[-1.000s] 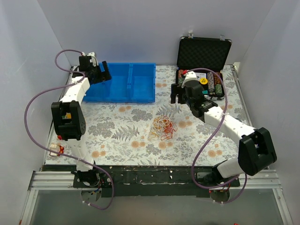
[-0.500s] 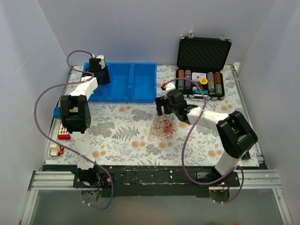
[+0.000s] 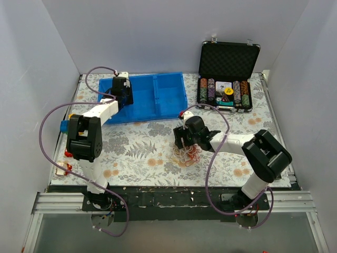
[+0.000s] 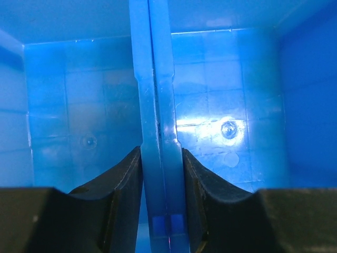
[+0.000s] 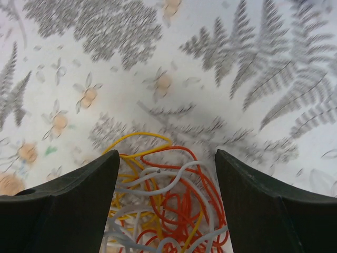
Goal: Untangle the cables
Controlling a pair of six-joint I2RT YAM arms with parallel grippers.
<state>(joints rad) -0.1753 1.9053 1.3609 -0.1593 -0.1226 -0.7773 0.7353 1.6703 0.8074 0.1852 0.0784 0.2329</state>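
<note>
**A:** Top view first. Where's the work?

**B:** The cables [image 3: 188, 154] lie in one knot of white, red and orange-yellow. It sits on the flowered table cover [image 3: 137, 147], mid-table and a bit right. The right claw [image 3: 182, 143] hangs right over the knot's far side. The left claw [image 3: 126, 95] is far left at the blue bin [image 3: 163, 97], well apart from the knot. An open chip case [image 3: 227, 74] stands far right, not involved.

**A:** Left wrist?

**B:** Nothing but blue plastic. The left claw [image 4: 162, 174] is clamped on the bin's divider wall [image 4: 157, 105], one finger [image 4: 124, 182] pressed to each side. No cord in this view.

**A:** Right wrist?

**B:** The right claw [image 5: 167, 158] is spread wide and grips nothing. The cables [image 5: 168, 216] sit between and under its fingers [image 5: 73, 195], loops crossing every which way. I can't tell whether the tips touch the cover.

**A:** Progress?

**B:** My judgement is that it has barely begun. No strand is pulled free or laid aside, and all three colours are still wound together. Every bit of the separating is left, and only one claw is at the knot.
</note>
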